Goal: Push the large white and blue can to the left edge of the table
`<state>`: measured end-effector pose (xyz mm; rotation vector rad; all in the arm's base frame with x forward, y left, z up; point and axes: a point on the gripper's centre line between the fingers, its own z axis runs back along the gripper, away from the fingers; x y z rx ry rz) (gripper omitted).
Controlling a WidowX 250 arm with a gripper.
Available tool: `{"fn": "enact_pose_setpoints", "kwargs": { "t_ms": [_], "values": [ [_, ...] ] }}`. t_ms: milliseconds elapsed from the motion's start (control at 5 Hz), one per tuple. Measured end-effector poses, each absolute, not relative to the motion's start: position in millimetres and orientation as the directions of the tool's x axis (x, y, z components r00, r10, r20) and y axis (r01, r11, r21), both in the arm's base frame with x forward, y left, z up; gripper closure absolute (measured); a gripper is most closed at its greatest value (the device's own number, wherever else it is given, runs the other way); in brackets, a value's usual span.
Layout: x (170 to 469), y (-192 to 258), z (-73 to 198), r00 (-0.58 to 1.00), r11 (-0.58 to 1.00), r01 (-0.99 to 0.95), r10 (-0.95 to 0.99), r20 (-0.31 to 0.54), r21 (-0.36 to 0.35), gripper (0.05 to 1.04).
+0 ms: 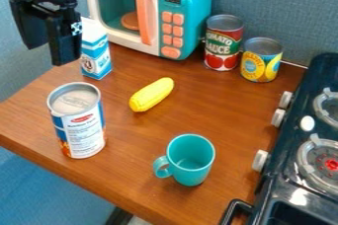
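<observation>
The black gripper hangs at the upper left, open, with nothing between its fingers. Closest to it is a small blue-and-white carton, upright just right of the lower finger and partly hidden by it. A tall can with a white-and-blue label stands at the left of the table, below the gripper in the view. Near the middle lies a yellow toy corn cob, tilted diagonally. A teal cup is upright toward the front, its handle facing left.
A teal-and-white toy microwave with an orange handle stands at the back. To its right are a tomato sauce can and a yellow-labelled can. A dark toy stove borders the wooden table on the right.
</observation>
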<state>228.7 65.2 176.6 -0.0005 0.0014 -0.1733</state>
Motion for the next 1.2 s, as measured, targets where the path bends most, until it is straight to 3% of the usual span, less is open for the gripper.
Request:
{"fn": "enact_pose_setpoints", "kwargs": {
  "t_ms": [200, 800, 1200],
  "values": [
    [228.0, 65.2, 171.0, 0.985, 0.985, 0.171, -0.171, -0.021, -0.009, 0.074],
    [239.8, 36.2, 160.8, 0.975, 0.975, 0.222, -0.222, 0.027, 0.012, 0.074],
    [247.3, 5.5, 138.3, 0.963, 0.963, 0.268, -0.269, 0.028, 0.037, 0.074]
  ]
}}
